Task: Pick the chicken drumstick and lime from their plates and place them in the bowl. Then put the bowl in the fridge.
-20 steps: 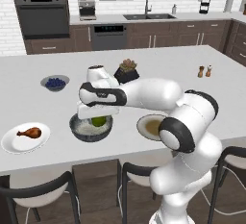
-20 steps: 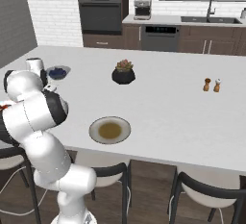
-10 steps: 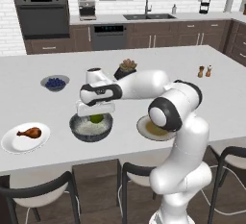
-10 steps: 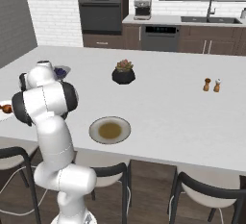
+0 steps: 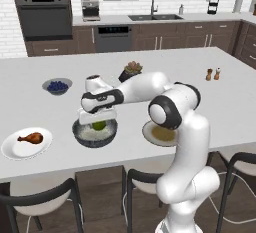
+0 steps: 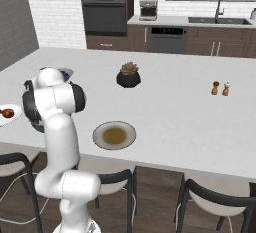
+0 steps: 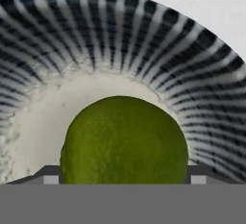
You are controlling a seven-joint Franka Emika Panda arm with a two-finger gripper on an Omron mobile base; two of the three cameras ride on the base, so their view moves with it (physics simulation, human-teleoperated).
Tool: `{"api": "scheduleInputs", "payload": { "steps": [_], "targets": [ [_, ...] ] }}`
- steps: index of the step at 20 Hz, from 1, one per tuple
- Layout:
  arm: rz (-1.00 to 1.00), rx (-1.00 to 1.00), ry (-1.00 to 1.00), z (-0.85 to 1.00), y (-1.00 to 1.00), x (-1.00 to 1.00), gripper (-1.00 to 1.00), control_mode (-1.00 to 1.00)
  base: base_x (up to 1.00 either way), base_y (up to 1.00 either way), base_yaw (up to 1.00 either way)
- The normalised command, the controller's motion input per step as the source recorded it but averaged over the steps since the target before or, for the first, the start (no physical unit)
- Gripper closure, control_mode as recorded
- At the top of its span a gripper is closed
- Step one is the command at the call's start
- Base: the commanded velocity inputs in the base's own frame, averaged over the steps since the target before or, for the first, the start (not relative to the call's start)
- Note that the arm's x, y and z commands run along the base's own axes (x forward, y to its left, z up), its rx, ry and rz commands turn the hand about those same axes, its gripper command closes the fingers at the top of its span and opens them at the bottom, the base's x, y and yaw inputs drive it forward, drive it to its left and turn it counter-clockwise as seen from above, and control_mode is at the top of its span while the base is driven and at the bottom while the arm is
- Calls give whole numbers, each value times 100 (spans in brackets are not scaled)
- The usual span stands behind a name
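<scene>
The dark grey bowl [image 5: 82, 136] stands near the island's front edge, and its striped wall [image 7: 120, 31] curves across the hand view. The green lime [image 5: 99, 125] [image 7: 125, 139] is held over the bowl's pale floor. My gripper [image 5: 97, 119] [image 7: 124, 175] is closed on it, a fingertip on either side of the fruit. The chicken drumstick [image 5: 31, 138] [image 6: 7, 112] rests on the white plate [image 5: 15, 149] to the bowl's left. The tan plate [image 5: 150, 136] [image 6: 114, 135] on its right is bare. I cannot tell if the tall grey surface [image 6: 15, 22] at the far left is the fridge.
A small blueberry bowl [image 5: 57, 86] sits behind the white plate. A black plant pot [image 5: 131, 72] stands mid-counter, with salt and pepper shakers [image 5: 213, 74] to the right. Dark stools [image 5: 40, 202] line the front edge of the counter [image 5: 60, 164].
The hand has stayed over the bowl with the lime held in its fingers. The arm's elbow and upper links have swung to a more upright stance.
</scene>
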Motion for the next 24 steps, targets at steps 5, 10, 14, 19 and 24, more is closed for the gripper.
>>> {"api": "scheduleInputs", "payload": {
  "steps": [5,10,14,19,24],
  "targets": [
    [0,-1,0,-35,6,2,100,-100,0,0,0],
    [0,0,0,-34,3,4,-100,-100,0,0,0],
    [0,0,0,-6,0,2,-100,-100,0,0,0],
    [0,0,0,0,0,0,-100,-100,0,0,0],
    [0,0,-4,10,0,-22,-100,-100,0,0,0]
  ]
}}
